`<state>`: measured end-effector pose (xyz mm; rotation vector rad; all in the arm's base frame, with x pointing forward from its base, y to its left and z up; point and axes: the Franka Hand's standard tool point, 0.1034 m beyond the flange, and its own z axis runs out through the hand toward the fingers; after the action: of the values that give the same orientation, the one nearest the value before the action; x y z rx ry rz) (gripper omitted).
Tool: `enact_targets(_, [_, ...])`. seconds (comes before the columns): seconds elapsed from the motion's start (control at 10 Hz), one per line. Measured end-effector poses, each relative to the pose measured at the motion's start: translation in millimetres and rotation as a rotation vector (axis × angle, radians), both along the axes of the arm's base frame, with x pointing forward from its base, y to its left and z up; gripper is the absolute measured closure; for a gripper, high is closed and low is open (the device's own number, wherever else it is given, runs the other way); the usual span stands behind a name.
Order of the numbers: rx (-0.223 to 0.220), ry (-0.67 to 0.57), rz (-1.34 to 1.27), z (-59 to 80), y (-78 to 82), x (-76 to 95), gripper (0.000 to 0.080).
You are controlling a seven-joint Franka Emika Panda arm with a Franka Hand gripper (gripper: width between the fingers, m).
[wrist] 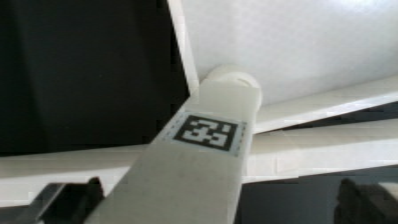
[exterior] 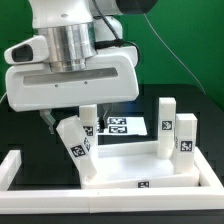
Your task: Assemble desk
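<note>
Desk top (exterior: 125,165) lies sockets-up so legs can be fitted; a tilted leg (exterior: 76,140) leans at its corner socket, pincer (wrist: 205,195) released around it.

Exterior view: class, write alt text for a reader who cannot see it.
A robot gripper, open, hangs over a white desk top on a black table. One tagged leg leans tilted at its corner; three more legs stand upright nearby.
</note>
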<state>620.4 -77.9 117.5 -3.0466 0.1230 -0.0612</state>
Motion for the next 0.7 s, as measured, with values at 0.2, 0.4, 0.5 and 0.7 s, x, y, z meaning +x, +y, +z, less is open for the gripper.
enact_targets(0.2, [0.0, 0.0, -0.001, -0.2, -0.7, -0.1, 0.015])
enact_targets(0.4, [0.0, 0.001, -0.01, -0.3, -1.0, -0.2, 0.0248])
enact_targets(0.5, [0.001, 0.004, -0.037, -0.4, -1.0, -0.2, 0.0397])
enact_targets(0.7, [0.002, 0.004, -0.057, -0.3, -1.1, 0.1, 0.051])
